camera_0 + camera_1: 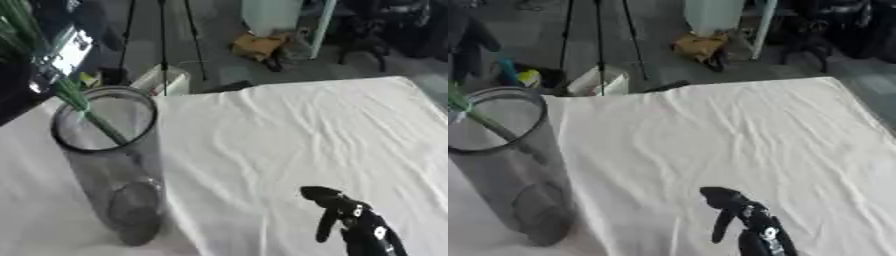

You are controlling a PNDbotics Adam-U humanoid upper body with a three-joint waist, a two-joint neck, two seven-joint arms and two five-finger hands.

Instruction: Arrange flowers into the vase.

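A tall clear smoky glass vase (114,165) stands on the white cloth at the left. Green flower stems (74,97) come down from the upper left and slant into its mouth, the lower end resting inside against the wall. A dark shape at the left edge, my left hand (16,92), sits beside the stems above the rim; how it holds them is hidden. My right hand (350,220) rises from the bottom edge right of centre, open with relaxed fingers, holding nothing, well apart from the vase.
The white wrinkled tablecloth (297,135) covers the table to the far and right edges. Beyond the far edge are a tripod (162,35), a white bin (162,80) and a brown bag (258,45) on the floor.
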